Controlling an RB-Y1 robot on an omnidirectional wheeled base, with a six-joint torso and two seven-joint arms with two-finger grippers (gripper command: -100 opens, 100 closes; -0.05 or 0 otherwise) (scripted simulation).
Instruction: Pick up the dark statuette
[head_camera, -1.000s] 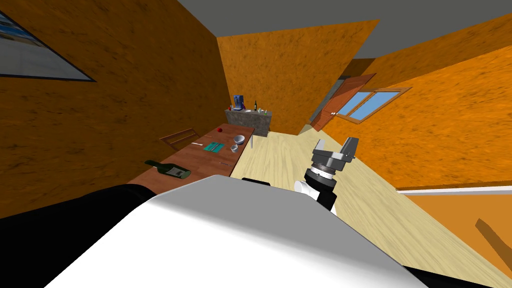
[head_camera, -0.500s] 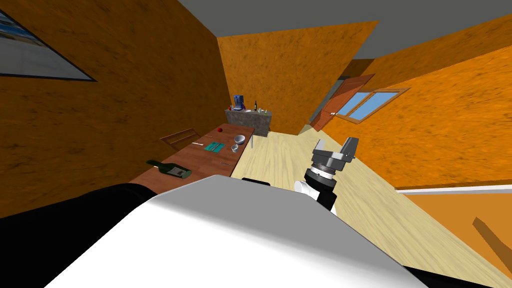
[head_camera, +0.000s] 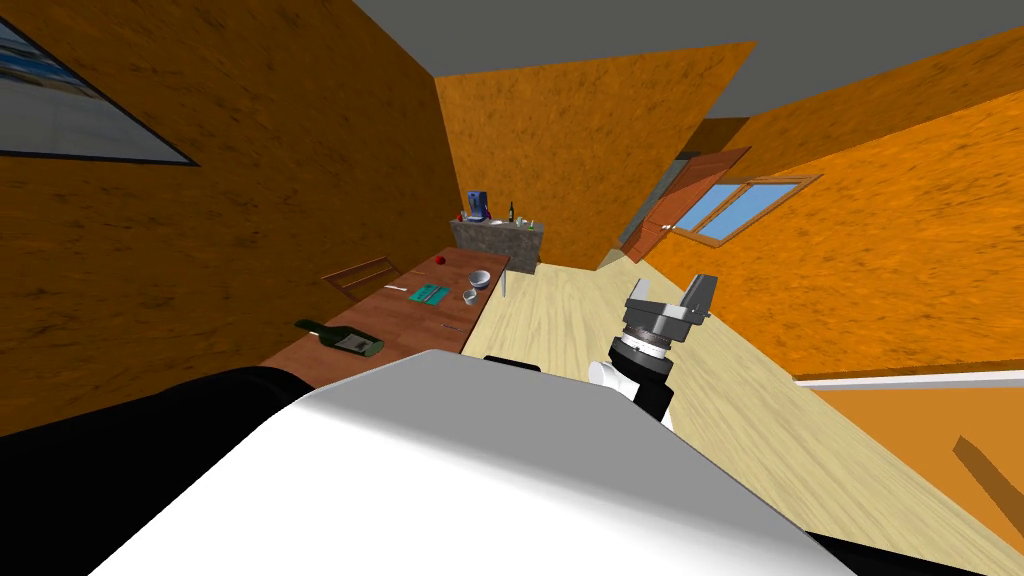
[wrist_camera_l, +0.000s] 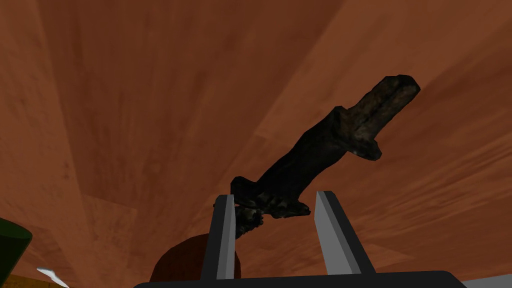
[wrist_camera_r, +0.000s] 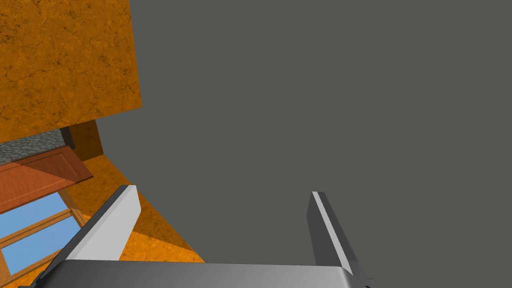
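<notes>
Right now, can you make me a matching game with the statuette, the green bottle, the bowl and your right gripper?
1 dark statuette
2 green bottle
3 bowl
4 right gripper

A lying on its side on the wooden table
B open, holding nothing
C held in the left gripper
D upright near the teal mat

Pairs: 1-C, 2-A, 3-D, 4-B
</notes>
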